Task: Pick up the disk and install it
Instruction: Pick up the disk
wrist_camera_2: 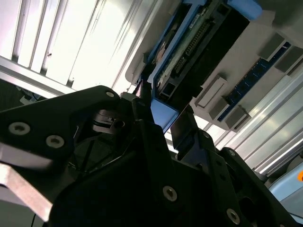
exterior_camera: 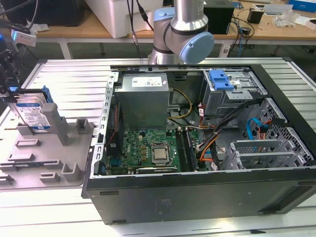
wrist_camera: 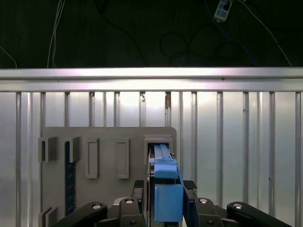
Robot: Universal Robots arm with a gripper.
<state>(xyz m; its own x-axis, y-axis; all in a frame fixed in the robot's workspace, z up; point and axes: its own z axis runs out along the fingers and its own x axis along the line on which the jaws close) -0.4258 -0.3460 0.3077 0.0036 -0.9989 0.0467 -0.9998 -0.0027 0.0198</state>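
Gripper (wrist_camera: pixel 164 187) pinches disk (exterior_camera: pixel 33 114); vert. on grey fixture (exterior_camera: pixel 34 159).

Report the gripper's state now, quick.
The gripper is closed on the disk, which stands upright in the grey holder.

No print can be read. The disk (exterior_camera: pixel 33 114), held at the tool (wrist_camera: pixel 163 185), bears a white-and-blue label. The power supply (exterior_camera: pixel 143 98), well apart from the tool, carries a white sticker. The lettering on both is too small to make out.
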